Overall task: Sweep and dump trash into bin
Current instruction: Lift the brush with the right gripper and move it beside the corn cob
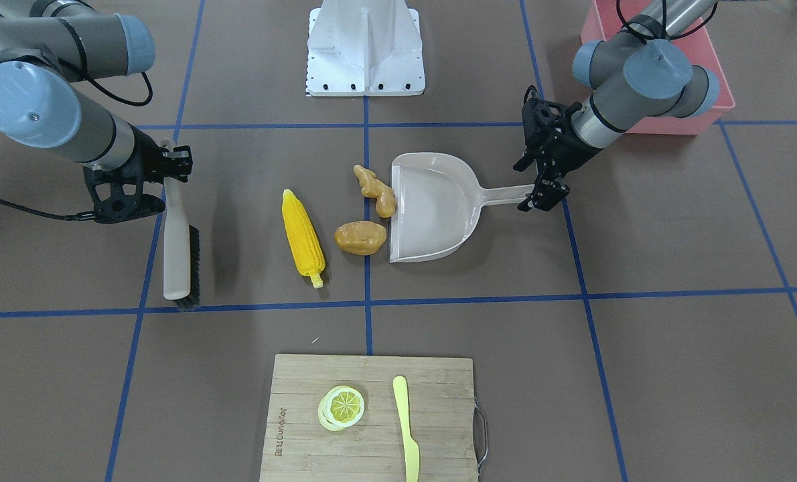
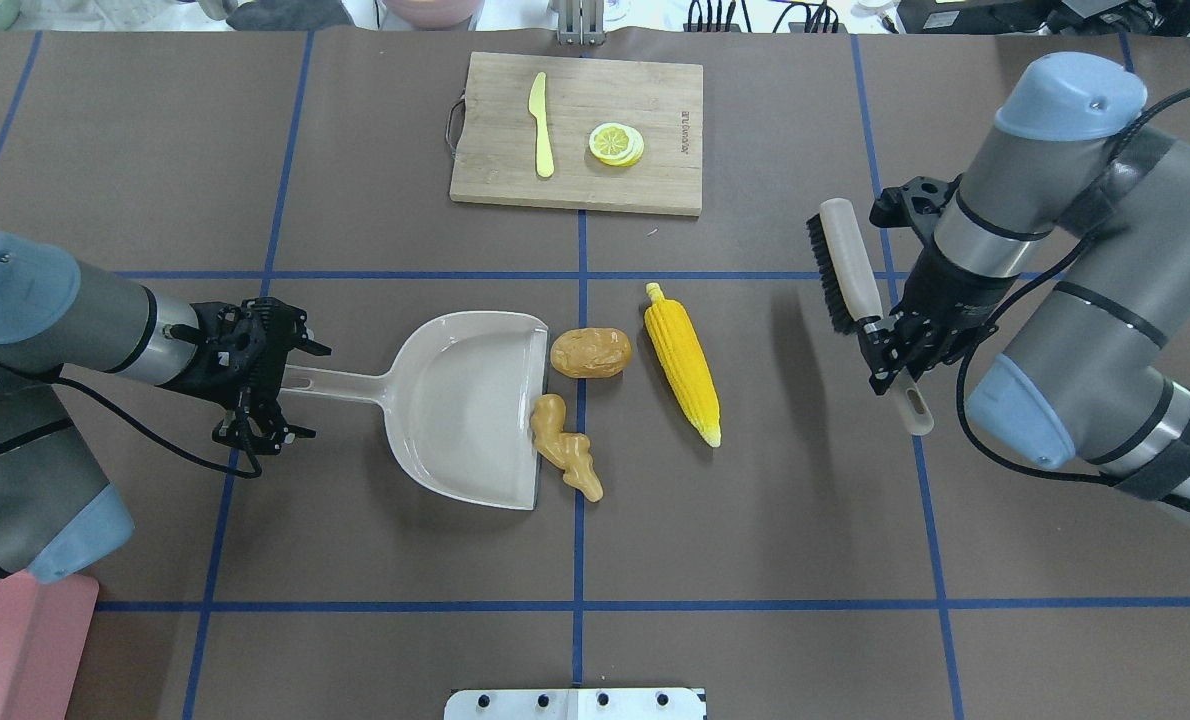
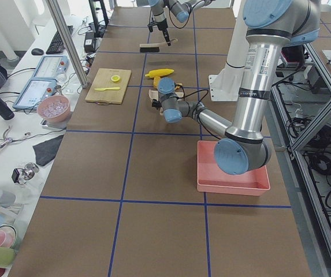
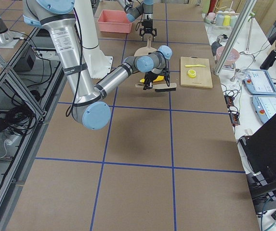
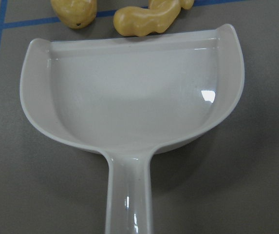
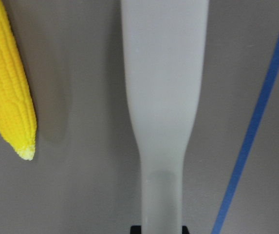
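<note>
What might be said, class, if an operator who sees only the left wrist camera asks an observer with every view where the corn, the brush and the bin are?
Operator: I see the dustpan, the potato and the ginger. Where is the corn?
Observer: The corn cob lies past the potato, farther from the dustpan's mouth, touching neither.
Operator: Is the brush ready?
Observer: The right gripper holds the brush by its handle, out beyond the corn and apart from it.
Operator: And the bin?
Observer: The pink bin sits on the table under the left arm's elbow, behind the dustpan's handle end.
</note>
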